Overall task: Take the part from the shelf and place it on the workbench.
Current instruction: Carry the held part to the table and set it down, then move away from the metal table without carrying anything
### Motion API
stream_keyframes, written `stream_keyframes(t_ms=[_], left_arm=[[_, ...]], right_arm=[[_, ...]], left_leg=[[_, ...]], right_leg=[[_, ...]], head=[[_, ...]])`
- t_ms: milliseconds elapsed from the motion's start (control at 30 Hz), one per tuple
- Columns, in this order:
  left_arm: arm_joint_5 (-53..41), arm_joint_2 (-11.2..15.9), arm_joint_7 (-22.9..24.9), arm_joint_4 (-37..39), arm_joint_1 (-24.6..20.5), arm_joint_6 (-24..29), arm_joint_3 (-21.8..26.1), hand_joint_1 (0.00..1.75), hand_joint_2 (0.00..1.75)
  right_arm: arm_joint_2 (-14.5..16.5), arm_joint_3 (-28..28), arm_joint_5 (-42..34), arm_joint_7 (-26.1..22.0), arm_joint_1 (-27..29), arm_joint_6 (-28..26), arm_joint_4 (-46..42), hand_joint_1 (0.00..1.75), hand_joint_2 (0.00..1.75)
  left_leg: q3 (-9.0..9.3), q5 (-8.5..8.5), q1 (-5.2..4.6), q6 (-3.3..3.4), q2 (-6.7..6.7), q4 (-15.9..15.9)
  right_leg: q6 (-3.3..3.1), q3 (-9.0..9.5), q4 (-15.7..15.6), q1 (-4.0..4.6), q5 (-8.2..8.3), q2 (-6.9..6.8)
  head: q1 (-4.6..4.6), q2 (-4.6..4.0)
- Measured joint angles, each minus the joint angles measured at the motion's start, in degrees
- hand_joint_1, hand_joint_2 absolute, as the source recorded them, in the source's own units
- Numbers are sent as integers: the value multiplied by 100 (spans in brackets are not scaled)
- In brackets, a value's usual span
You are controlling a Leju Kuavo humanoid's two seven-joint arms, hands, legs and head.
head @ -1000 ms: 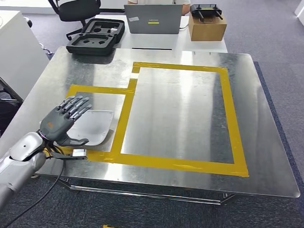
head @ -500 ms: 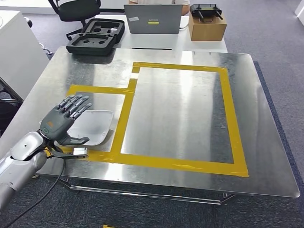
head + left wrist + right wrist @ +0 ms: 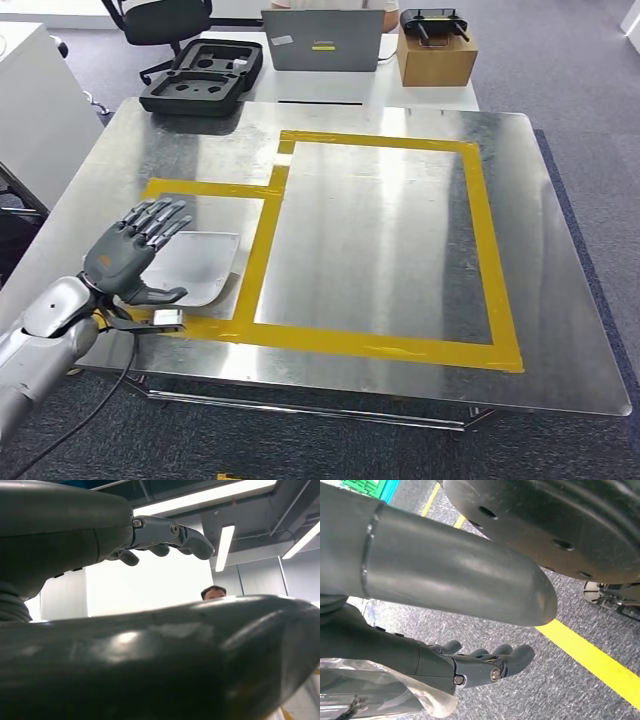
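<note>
Steel workbench [image 3: 392, 240]: part [image 3: 198, 266] flat beneath spread, empty left hand [image 3: 128, 256].

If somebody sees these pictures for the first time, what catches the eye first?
First the yellow tape marking two boxes on the shiny metal table. Next the left robot hand, fingers spread over a pale curved part lying in the smaller box.
</note>
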Motion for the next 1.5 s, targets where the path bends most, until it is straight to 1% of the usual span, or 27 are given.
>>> stream_keyframes(t_ms=[433,767,1267,1367,1500], left_arm=[[-137,-84,-137,56,0,0,162,0,0],[-203,-113,-152,75,6,1,275,0,0],[-293,-202,-141,76,26,1,281,0,0],[-293,-216,-104,76,33,1,270,0,0],[-237,-240,178,64,38,1,116,0,0]], right_arm=[[0,0,-40,9,-2,19,0,0,0],[2,0,-59,5,-3,33,-2,0,0],[2,-2,-105,-13,24,78,0,0,0],[1,-4,-113,-35,33,98,0,0,0],[-31,-19,-163,-134,70,160,0,0,0]], left_leg=[[0,0,0,0,0,0],[0,0,0,0,0,0],[0,0,0,0,0,1],[-1,-2,-5,3,0,10],[-8,-23,-20,42,0,44]], right_leg=[[0,0,0,0,0,0],[0,0,0,0,0,0],[0,0,0,0,0,0],[5,1,-5,-4,3,0],[35,6,-15,-15,10,0]], head=[[1,0],[0,0],[1,0],[0,0],[-3,0]])
